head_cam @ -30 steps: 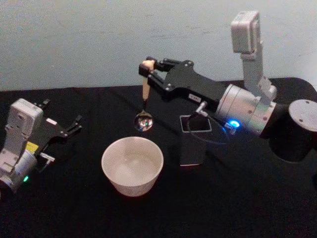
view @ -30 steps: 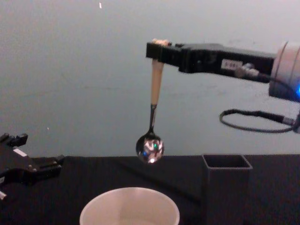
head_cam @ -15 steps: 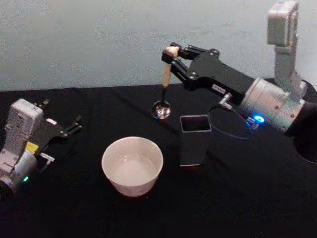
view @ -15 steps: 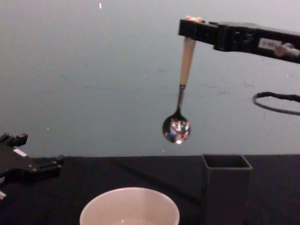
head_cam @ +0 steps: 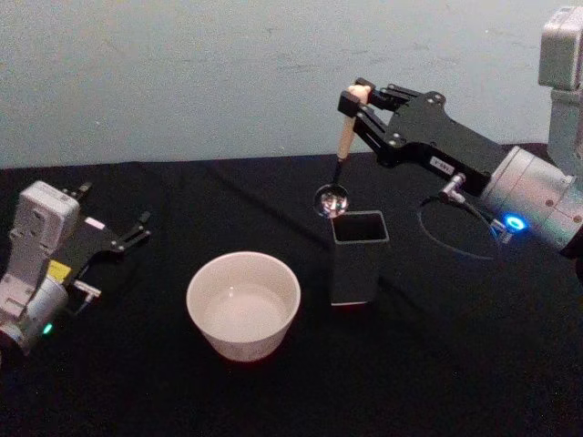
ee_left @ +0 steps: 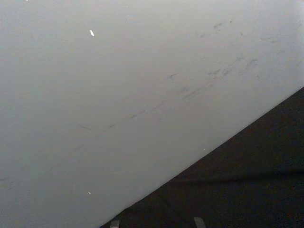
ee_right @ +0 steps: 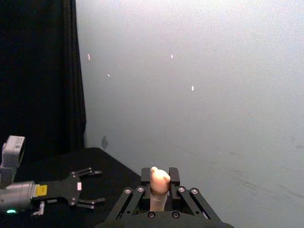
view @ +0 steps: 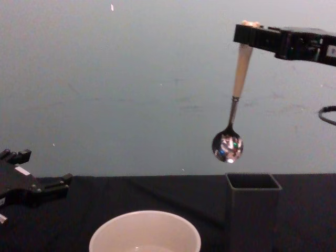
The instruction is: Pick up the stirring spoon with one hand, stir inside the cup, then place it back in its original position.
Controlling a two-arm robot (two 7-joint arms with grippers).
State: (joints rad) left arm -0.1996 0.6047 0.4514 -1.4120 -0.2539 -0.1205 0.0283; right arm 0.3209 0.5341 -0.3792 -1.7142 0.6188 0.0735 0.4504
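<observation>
The right gripper [head_cam: 357,100] pinches the bear-topped beige stirring spoon [view: 241,71], its shiny bowl hanging above the dark square holder [head_cam: 358,258] beside the cream cup [head_cam: 243,305], while the left gripper [head_cam: 117,206] rests spread.

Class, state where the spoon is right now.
On the right in the chest view, the spoon hangs from the right gripper, its bowl in the air over the holder's left rim, right of the cup.

Right pincer [head_cam: 352,98] carried stirring spoon [head_cam: 340,157] rightward — near holder [head_cam: 357,269].
</observation>
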